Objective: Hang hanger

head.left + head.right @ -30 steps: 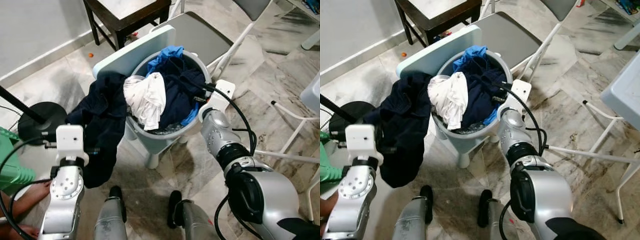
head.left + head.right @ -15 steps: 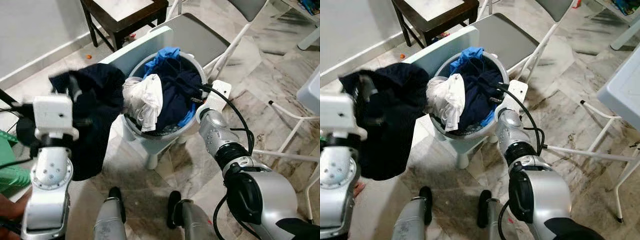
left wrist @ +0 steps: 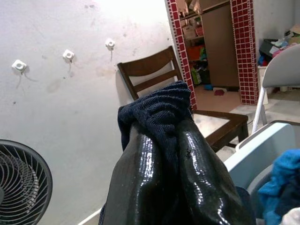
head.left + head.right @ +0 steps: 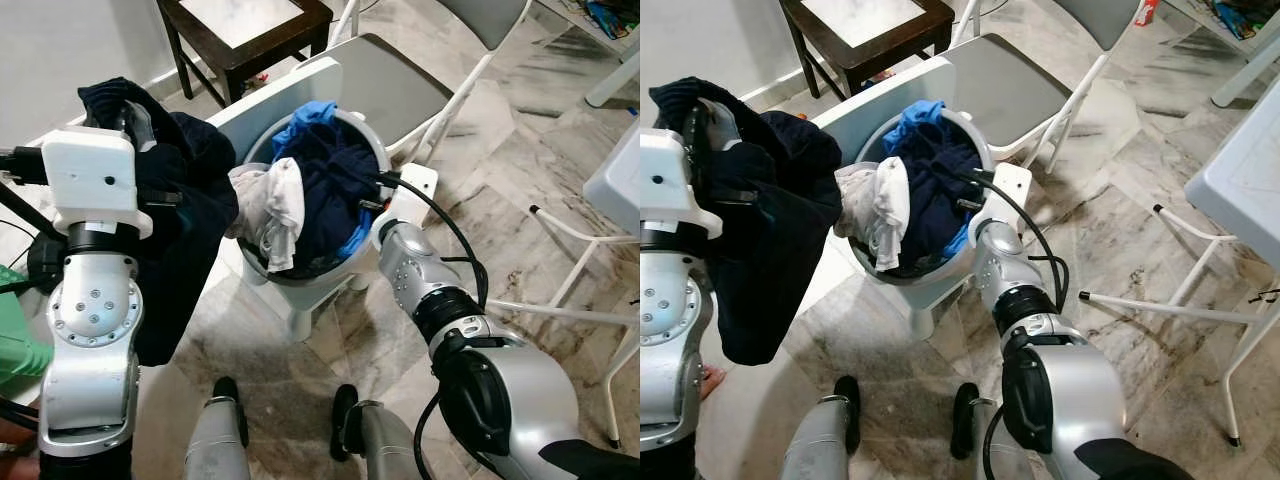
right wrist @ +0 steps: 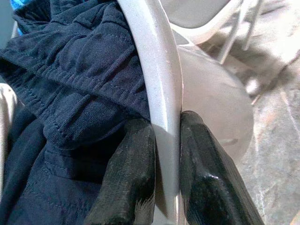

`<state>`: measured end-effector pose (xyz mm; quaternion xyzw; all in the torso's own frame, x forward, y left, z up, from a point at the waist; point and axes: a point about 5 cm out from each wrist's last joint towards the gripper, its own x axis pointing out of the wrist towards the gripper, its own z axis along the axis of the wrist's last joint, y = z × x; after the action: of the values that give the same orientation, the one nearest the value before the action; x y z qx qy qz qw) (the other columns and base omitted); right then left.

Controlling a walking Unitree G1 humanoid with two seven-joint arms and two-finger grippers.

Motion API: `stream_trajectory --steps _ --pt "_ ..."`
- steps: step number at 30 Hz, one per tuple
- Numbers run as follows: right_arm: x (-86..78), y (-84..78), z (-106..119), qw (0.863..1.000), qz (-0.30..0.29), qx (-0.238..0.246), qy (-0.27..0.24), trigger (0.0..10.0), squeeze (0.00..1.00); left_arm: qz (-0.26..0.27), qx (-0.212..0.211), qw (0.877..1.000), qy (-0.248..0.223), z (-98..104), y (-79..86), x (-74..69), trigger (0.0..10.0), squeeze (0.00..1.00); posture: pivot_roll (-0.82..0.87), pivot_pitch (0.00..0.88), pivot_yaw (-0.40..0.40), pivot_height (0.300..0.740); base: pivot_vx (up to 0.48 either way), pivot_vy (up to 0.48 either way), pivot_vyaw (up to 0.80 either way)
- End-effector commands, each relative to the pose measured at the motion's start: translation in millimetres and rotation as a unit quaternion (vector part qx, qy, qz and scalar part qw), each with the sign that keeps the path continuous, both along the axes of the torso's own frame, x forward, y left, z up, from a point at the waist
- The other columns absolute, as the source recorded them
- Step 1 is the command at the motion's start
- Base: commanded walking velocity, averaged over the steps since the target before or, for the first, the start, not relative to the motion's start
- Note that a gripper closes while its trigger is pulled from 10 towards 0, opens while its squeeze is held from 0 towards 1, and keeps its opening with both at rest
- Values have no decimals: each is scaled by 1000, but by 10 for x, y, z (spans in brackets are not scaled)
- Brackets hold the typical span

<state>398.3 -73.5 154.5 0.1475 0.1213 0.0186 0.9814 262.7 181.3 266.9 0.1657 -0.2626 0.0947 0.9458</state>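
**Navy knit garment lifted, bucket rim clamped**

Navy cotton is what you have in the left gripper (image 4: 128, 112): in the left eye view a dark navy garment (image 4: 185, 230) hangs from it at about nine o'clock, draping limp past the silver forearm toward the marble floor (image 4: 560, 230). At centre sits the grey plastic laundry bucket (image 4: 300, 285) on a pale blue stool (image 4: 262, 98), stuffed with a white shirt (image 4: 275, 205) and blue clothes (image 4: 325, 165). No hanger can be made out, so you cannot place the task's own piece yet.

In the right eye view the right gripper (image 4: 962, 190) reaches in at the bucket's three o'clock edge. A folding chair (image 4: 1025, 80) stands at one o'clock.

The left wrist view shows both glossy black fingers (image 3: 197, 173) pinched shut on a bunched ribbed fold of the garment, with a wooden chair (image 3: 159, 79) and a fan (image 3: 23, 183) behind.

The right wrist view shows the fingers (image 5: 126, 183) closed on the bucket's smooth, stiff rim.

Expect the garment to be soft, light and shapeless, and likely to slide; take a hanger, once found, by its rigid neck.
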Motion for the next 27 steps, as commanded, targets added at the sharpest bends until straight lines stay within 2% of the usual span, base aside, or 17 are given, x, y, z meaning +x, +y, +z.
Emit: stream_trajectory --steps 1,4,7,17,22,24,25,27 --pt "-33 136 -42 998 26 41 26 0 0 0 2 1000 -18 64 -27 -38 10000 0 256 273 -91 740 0 0 0" --pt "-6 139 32 998 25 53 26 0 0 -1 1 1000 -13 56 -26 -23 10000 0 252 273 -89 740 0 0 0" --pt "26 156 137 995 26 88 31 0 0 -2 -1 1000 -7 23 -35 -7 10000 0 248 267 -85 740 0 0 0" --pt "34 212 209 993 38 108 38 0 0 -3 -4 1000 5 -54 -38 19 10000 0 248 262 -82 740 0 0 0" --pt "14 64 71 997 22 58 35 0 0 -2 -4 1000 20 -149 -42 22 10000 0 243 273 -84 740 0 0 0" --pt "11 -24 30 999 10 28 27 0 0 -1 -7 1000 27 -188 -35 23 10000 0 239 275 -83 740 0 0 0" --pt "11 -143 -10 1000 -9 1 20 0 0 0 -7 999 32 -219 -29 22 10000 0 235 280 -81 740 0 0 0" --pt "12 -204 -19 1000 -18 -15 13 0 0 0 -8 999 35 -234 -26 22 10000 0 233 283 -79 740 0 0 0"
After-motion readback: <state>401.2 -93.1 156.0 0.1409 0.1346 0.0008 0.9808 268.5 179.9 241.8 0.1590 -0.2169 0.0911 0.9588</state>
